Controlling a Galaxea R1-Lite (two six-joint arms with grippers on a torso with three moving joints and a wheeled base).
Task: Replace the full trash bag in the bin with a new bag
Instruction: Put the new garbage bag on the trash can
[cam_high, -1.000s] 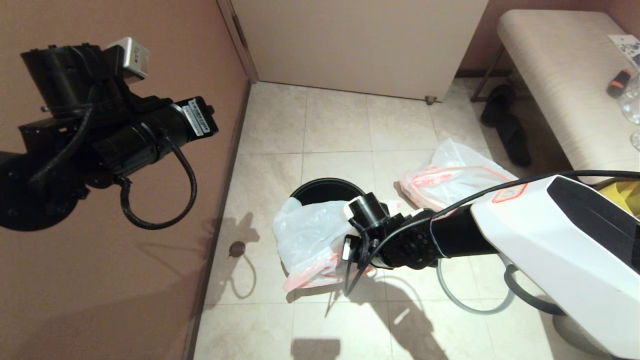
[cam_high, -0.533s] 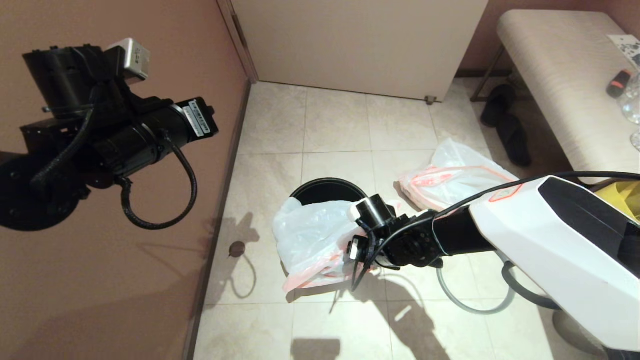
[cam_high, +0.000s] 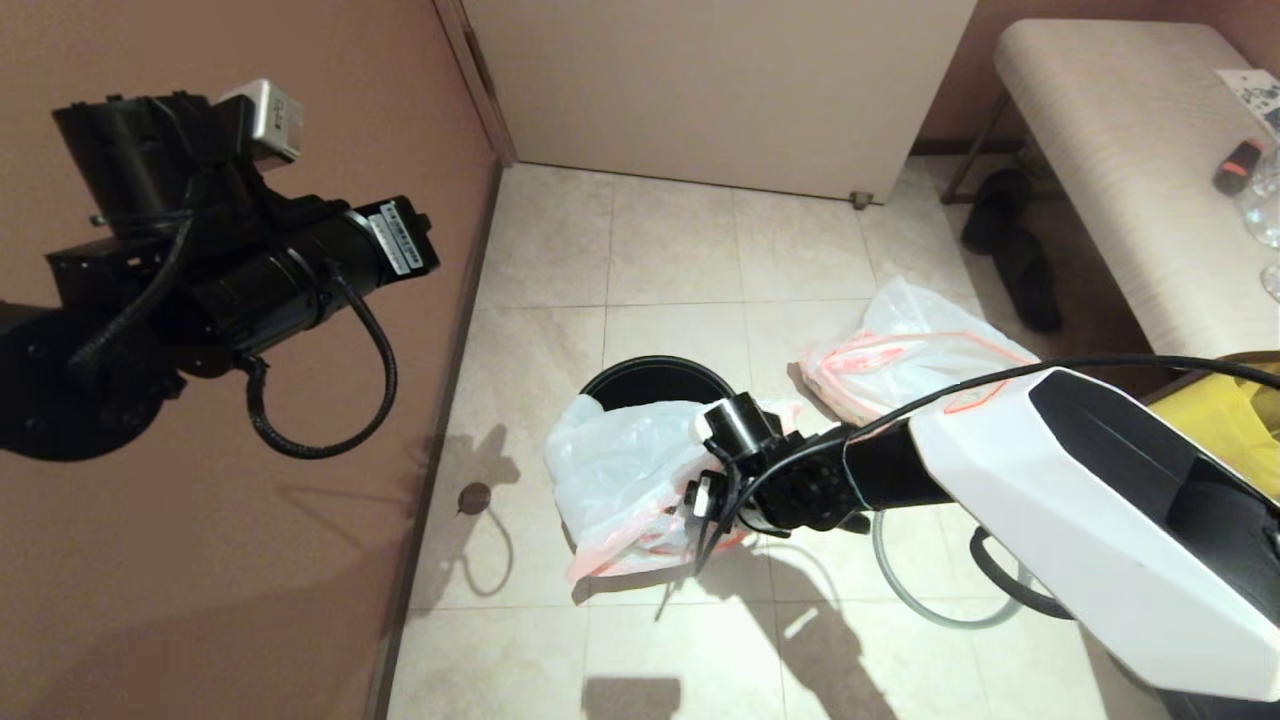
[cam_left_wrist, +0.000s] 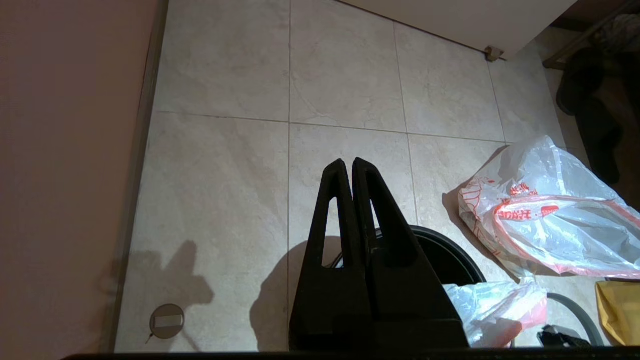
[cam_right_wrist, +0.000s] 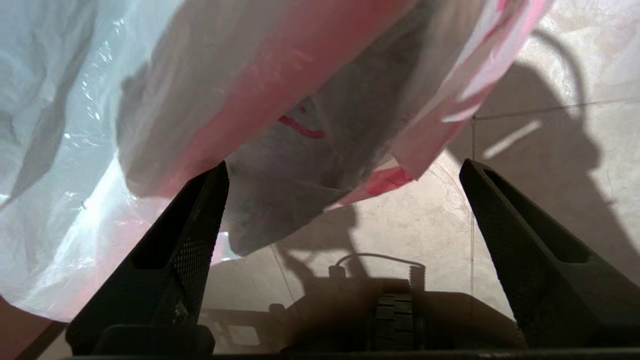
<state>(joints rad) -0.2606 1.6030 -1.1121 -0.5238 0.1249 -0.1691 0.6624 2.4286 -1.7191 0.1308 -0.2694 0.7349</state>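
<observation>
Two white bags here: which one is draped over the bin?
The bag beside the open right tool, hanging over the bin's near rim. The other bag lies flat on the floor, apart.

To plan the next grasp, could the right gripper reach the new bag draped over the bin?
Probably yes: the right gripper is open, and the new bag hangs right before its fingers, nothing between.

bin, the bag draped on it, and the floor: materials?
Bin: looks like black plastic, smooth dark wall.
Bag: thin translucent white plastic film, pink-red hem; crinkled, glossy highlights.
Floor: beige tiles, likely ceramic or stone; visible grout lines, mild sheen.
</observation>
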